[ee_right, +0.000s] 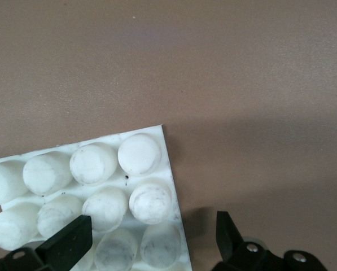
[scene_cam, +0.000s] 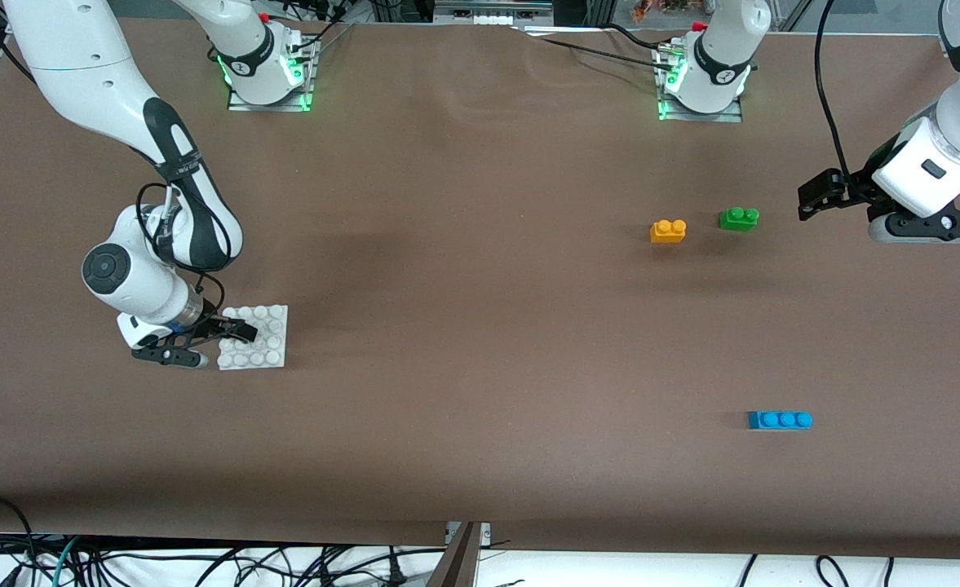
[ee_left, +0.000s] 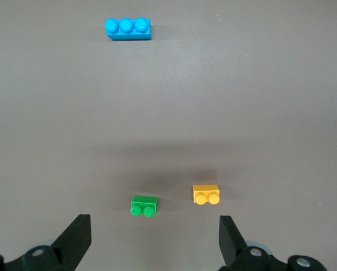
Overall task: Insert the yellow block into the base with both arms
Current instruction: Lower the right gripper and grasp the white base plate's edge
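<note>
Here, in the front view, the right gripper point(scene_cam: 239, 330) sits low at the base point(scene_cam: 272, 355), its fingers spread apart, 1 of them lying over the white studs and the other off the plate's edge on the side toward the right arm's end of the table. Nothing is clamped between them. The left gripper point(scene_cam: 810, 200) hangs in the air at the left arm's end of the table, fingers apart and empty. The green brick point(scene_cam: 739, 218) is the nearest thing to it, and the yellow block point(scene_cam: 668, 231) stands just beside that brick, a little farther from this gripper. The blue brick point(scene_cam: 780, 420) lies well apart from both, nearer to the front camera.

From the left wrist view, the left gripper point(ee_left: 155, 240) shows 2 dark fingertips held wide, with the green brick point(ee_left: 144, 206) and the yellow block point(ee_left: 206, 194) on the brown table point(ee_left: 270, 101) just ahead of them, neither one touched. The blue brick point(ee_left: 128, 27), with 3 studs, lies much farther out.

From the right wrist view, the right gripper point(ee_right: 155, 240) straddles the corner of the base point(ee_right: 157, 135): 1 fingertip over the scuffed white studs, the other over bare table, wide open.
</note>
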